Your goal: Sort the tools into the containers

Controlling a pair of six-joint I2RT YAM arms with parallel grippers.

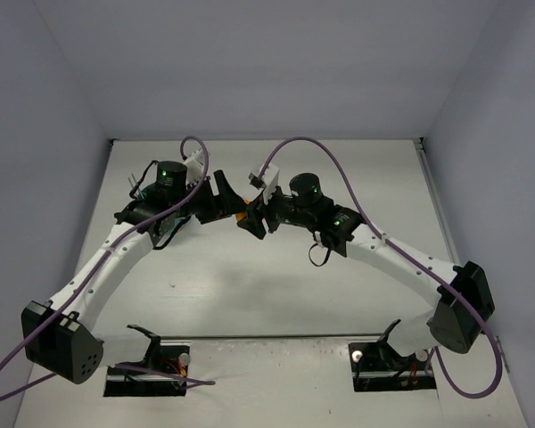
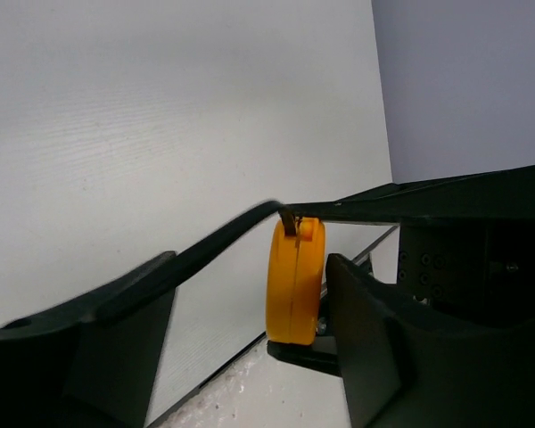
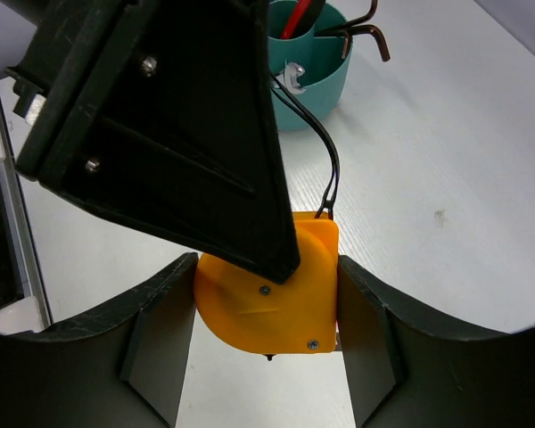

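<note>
From above, the two arms reach in to meet over the far middle of the white counter (image 1: 294,294). The left tool (image 1: 225,198) and right tool (image 1: 252,220) are tip to tip, with a sliver of the orange case (image 1: 242,215) showing between them.

In the left wrist view, the left tool's fingers (image 2: 116,308) are spread wide. The orange case (image 2: 294,281) stands edge-on in the gap, close to the right-hand finger and clear of the left-hand one. A thin dark cord (image 2: 290,223) rises from its top. Whether this tool has hold of the cord I cannot tell.

In the right wrist view, the right tool (image 3: 266,303) is closed onto the flat orange case, one finger (image 3: 160,330) pressed to each side, above the counter. The left tool's black body crosses over the top of the case. The cord loops from the case's corner up behind that body. Farther off on the counter sits the teal tub (image 3: 325,85). It holds a red handle (image 3: 294,18), dark hex keys (image 3: 366,34) in the next compartment, and a silver wrench end (image 3: 292,76) at its near rim.
</note>
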